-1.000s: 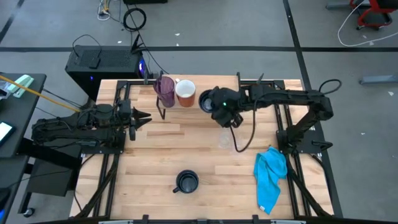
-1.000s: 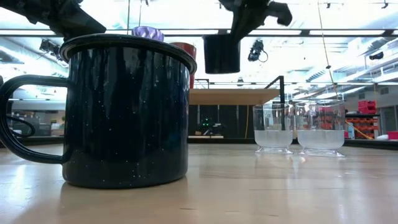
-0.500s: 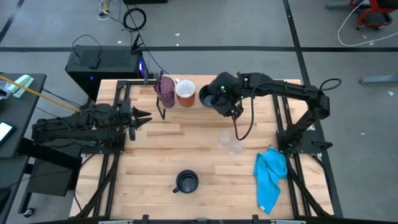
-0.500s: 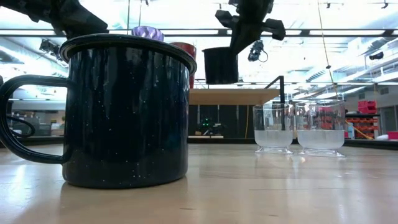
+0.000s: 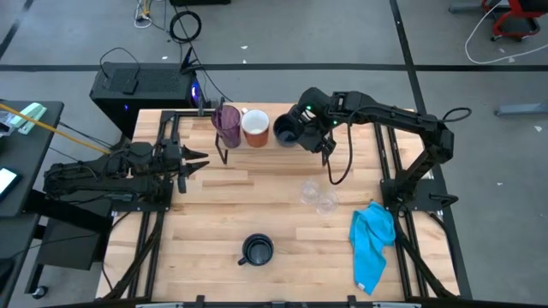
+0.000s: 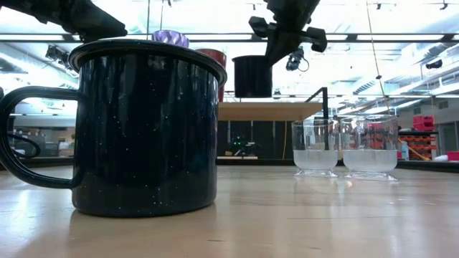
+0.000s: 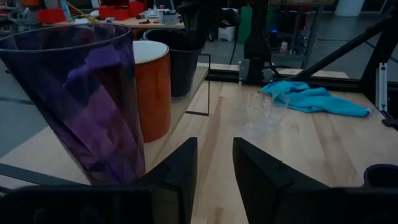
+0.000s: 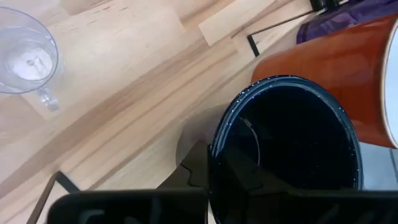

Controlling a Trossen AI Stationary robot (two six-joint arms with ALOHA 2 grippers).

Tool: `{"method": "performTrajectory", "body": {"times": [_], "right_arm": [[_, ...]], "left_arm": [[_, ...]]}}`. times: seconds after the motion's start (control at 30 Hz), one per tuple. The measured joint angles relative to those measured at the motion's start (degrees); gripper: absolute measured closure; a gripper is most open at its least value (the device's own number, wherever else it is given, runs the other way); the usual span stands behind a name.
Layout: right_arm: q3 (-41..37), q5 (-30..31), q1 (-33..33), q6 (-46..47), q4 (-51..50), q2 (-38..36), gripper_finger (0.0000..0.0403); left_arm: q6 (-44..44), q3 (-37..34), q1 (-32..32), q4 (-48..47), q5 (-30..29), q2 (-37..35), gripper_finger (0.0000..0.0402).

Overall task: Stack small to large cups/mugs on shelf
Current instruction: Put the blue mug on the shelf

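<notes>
A purple tumbler (image 5: 227, 122) and a white-and-orange mug (image 5: 255, 128) stand side by side on the low wooden shelf (image 7: 189, 93) at the table's far edge. My right gripper (image 5: 303, 130) is shut on a dark navy mug (image 5: 286, 133) right beside the orange mug, over the shelf. A second navy mug (image 5: 257, 250) stands near the front edge. Two clear glasses (image 5: 317, 198) stand on the table right of centre. My left gripper (image 7: 214, 155) waits open at the table's left, pointing level toward the tumbler. My right gripper pinches the navy mug's wall at the rim (image 8: 216, 152), one finger (image 8: 249, 177) inside the mug and one (image 8: 196, 168) outside. The fingers slant down from the table's right. The mug hangs upright, mouth up, close above the shelf board; whether its base touches the board I cannot tell.
A bright blue cloth (image 5: 372, 244) lies crumpled at the table's right front. The shelf's black wire legs stand at its ends. Bare tabletop lies between the glasses and my left gripper.
My right gripper has carried the navy mug toward the table's far edge and the shelf, its arm swinging round, and the mug now hangs upright next to the white-and-orange mug. The gripper stays shut on it.
</notes>
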Motion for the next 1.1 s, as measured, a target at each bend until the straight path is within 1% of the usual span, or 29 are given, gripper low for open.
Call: {"method": "performTrajectory", "body": {"times": [0.2,0.57,0.67,0.97,1.1], "right_arm": [[-0.84,-1.74,-0.86,-0.79,0.33,0.00,0.0384],[-2.08,-1.84,-0.97,-0.08,1.19,0.00,0.0381],[-2.10,-1.82,-1.19,0.93,1.19,0.01,0.0370],[-2.10,-1.35,-2.13,2.03,1.64,0.00,0.0319],[-2.10,0.41,-2.09,1.94,2.14,0.00,0.0305]], "left_arm": [[-0.02,0.00,0.00,0.25,0.00,0.01,0.0292],[-0.31,0.00,-0.01,0.22,0.00,0.01,0.0292],[-0.39,0.00,0.00,0.22,0.00,0.00,0.0292],[-0.44,0.00,-0.02,0.22,0.00,0.00,0.0292],[-0.44,0.00,0.00,0.22,0.00,0.00,0.0292]]}}
